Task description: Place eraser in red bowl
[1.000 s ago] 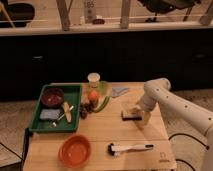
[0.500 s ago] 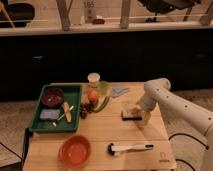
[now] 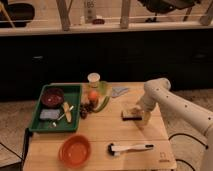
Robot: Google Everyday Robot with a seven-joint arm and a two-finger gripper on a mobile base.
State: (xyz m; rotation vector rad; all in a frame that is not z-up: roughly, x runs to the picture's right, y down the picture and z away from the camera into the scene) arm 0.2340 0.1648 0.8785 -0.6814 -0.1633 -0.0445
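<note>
The eraser [image 3: 131, 114], a small tan block on a black base, lies on the wooden table [image 3: 100, 132] at the right of its middle. My gripper [image 3: 138, 115] is down at the eraser, at its right end, at the end of the white arm [image 3: 167, 100] that comes in from the right. The red bowl [image 3: 74, 150] stands open and empty near the table's front left, well apart from the eraser and the gripper.
A green tray [image 3: 75, 92] at the left holds a dark bowl [image 3: 52, 96], a grey-blue pad and a yellow piece. A white cup [image 3: 93, 80], fruit [image 3: 93, 95] and a green item stand mid-table. A white-and-black brush [image 3: 130, 147] lies at the front right. A grey cloth [image 3: 119, 91] lies behind.
</note>
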